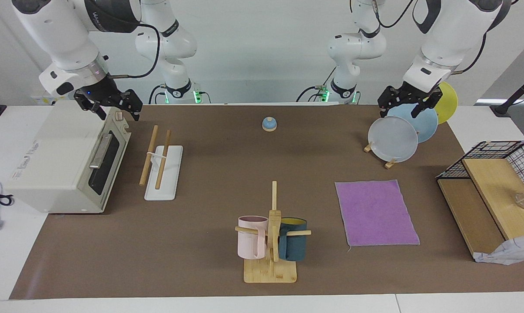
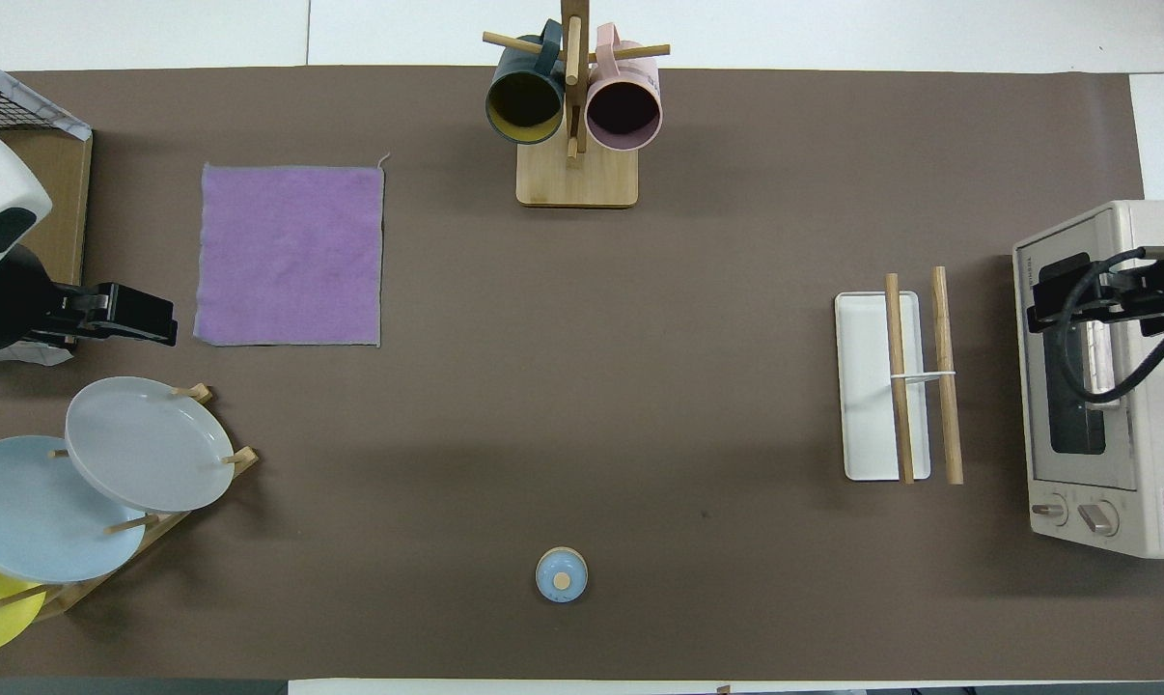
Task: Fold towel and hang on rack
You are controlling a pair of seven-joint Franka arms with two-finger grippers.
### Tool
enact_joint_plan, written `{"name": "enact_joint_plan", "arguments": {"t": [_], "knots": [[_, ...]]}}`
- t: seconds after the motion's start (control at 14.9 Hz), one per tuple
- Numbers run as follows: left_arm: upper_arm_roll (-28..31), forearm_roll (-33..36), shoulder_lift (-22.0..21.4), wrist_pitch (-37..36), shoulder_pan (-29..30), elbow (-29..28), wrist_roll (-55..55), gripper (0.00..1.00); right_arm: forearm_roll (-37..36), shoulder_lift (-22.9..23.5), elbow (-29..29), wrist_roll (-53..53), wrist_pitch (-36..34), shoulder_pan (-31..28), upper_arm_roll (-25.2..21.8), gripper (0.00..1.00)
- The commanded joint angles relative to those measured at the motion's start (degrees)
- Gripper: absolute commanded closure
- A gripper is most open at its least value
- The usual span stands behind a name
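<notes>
Lying flat and unfolded, purple face up: the towel, on the brown mat toward the left arm's end of the table, farther from the robots than the plate stand and near the wooden shelf. Hanging in the air above the plates: the left gripper, fingers standing apart and holding nothing (well clear of the towel, touching none of the plates as far as can be told). Hovering over the top front edge of the toaster oven: the right gripper, fingers likewise spread and gripping nothing. Sitting just beside the oven, on its flat white base: the rack, both wooden rods bare. Standing at the mat's middle, farther from the robots than the towel's nearer edge: the mug tree, carrying a pink mug and a teal one. Resting close to the robots: a small blue bell.
</notes>
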Motion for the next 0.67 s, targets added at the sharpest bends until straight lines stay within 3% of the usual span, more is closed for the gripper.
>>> {"name": "enact_joint_plan", "arguments": {"t": [0.0,0.2,0.33,0.47,0.6], "knots": [[0.73,-0.72,-2.47,5.04,1.20,-6.42,0.09,0.00,1.49,-0.52,-0.39,-0.74,-0.48,-0.60,0.11,0.00],[0.73,-0.72,-1.25,10.42,5.78,-10.74,1.06,0.00,1.40,-0.52,-0.39,-0.74,-0.48,-0.60,0.11,0.00],[0.73,-0.72,0.16,19.35,6.92,-16.08,1.06,0.00,1.49,-0.52,-0.39,-0.74,-0.48,-0.60,0.11,0.00],[0.73,-0.72,3.57,27.88,7.62,-20.23,1.41,0.00,1.49,-0.52,-0.39,-0.74,-0.48,-0.60,0.11,0.00],[0.73,-0.72,8.75,32.13,8.24,-20.68,1.50,0.00,1.49,-0.52,-0.39,-0.74,-0.57,-0.60,0.11,0.00]]}}
